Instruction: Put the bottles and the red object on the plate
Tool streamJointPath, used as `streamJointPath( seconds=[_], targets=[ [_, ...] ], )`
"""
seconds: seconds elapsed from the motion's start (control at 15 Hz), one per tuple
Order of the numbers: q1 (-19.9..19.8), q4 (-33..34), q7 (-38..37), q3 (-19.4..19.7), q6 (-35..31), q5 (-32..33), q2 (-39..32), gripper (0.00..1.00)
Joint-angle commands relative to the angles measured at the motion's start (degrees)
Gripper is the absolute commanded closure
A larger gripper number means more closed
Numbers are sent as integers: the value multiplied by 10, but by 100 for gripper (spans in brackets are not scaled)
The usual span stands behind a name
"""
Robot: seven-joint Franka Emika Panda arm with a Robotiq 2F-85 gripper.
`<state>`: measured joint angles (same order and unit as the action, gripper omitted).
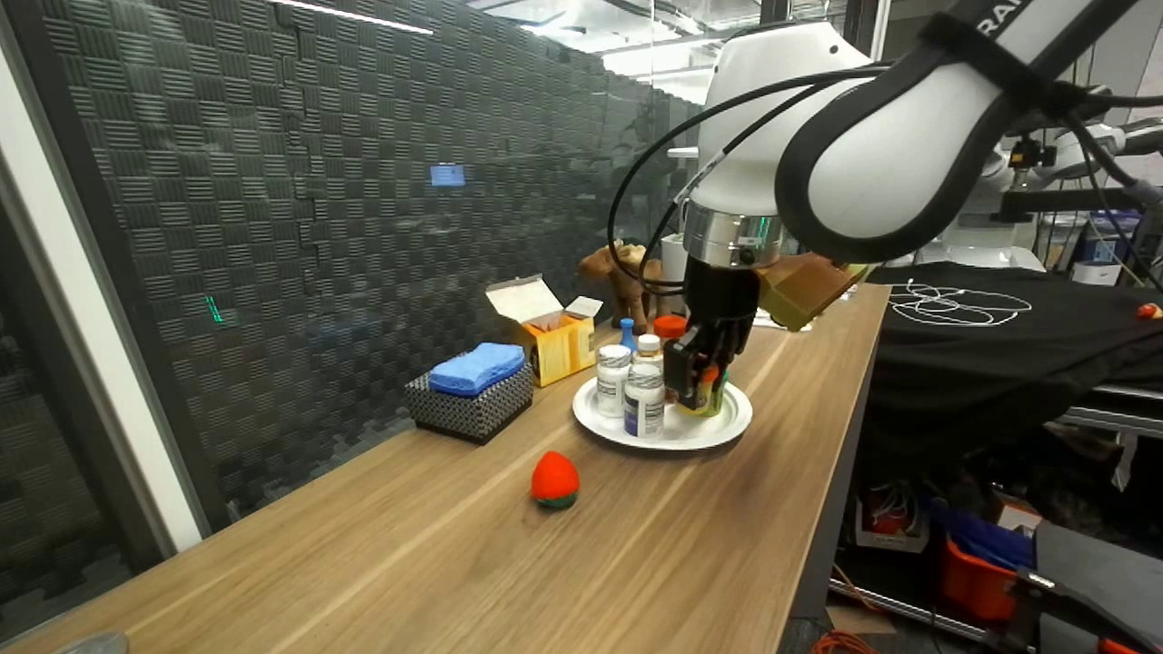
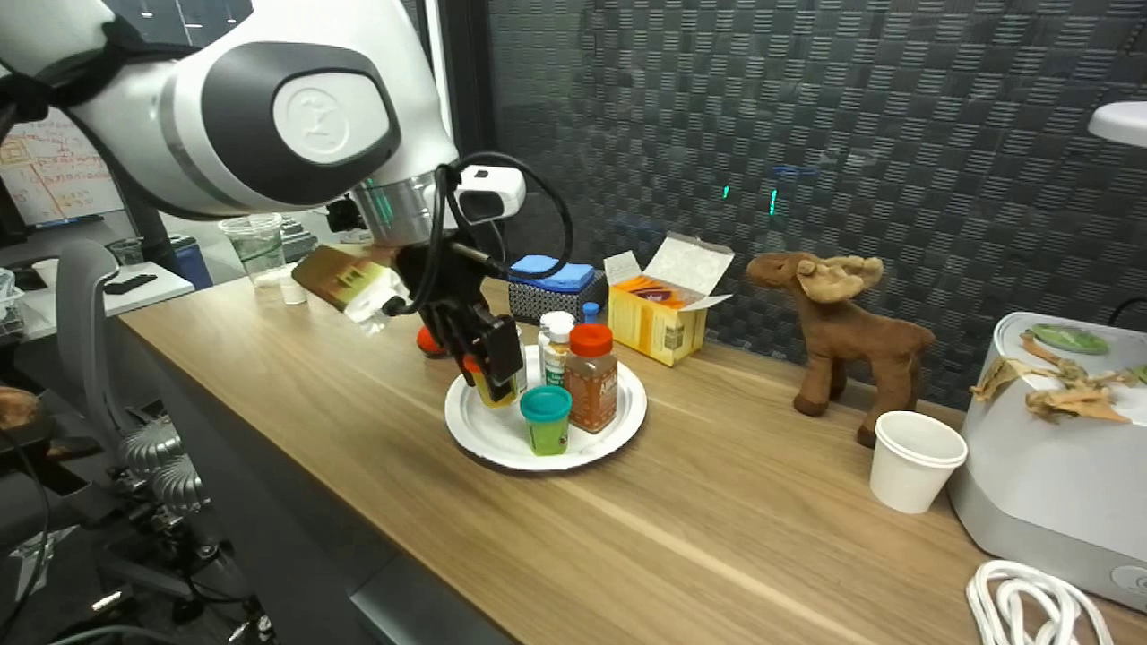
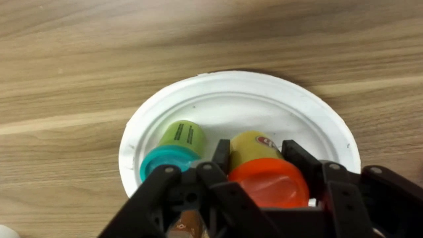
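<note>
On the white plate stand several bottles: white ones and a brownish bottle with a red cap. A green cup with a teal lid shares the plate. My gripper reaches down over the plate, its fingers on both sides of a yellow cup with an orange lid, shut on it. Whether that cup's base touches the plate I cannot tell. The red object, strawberry-like with a green base, lies on the table off the plate, visible in both exterior views.
Along the wall stand a dark box topped with a blue cloth, an open yellow box and a toy moose. A paper cup and a white appliance are farther along. A small blue item stands behind the white bottles.
</note>
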<state>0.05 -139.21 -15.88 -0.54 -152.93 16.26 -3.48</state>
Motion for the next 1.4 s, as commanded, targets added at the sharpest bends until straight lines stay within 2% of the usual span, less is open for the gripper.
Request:
streamJointPath(
  seconds=[0.0,0.2,0.33,0.47,0.67,1.33],
  targets=[
    [2,30,26,5,-6,-35,-28,78],
    [2,33,36,9,-8,-42,-36,77],
    [3,30,32,14,-14,-35,-33,29],
    [3,24,36,16,-17,-37,-27,23],
    [3,13,33,19,-28,-32,-18,0],
    [13,-34,33,10,-47,-13,37,0]
  ],
)
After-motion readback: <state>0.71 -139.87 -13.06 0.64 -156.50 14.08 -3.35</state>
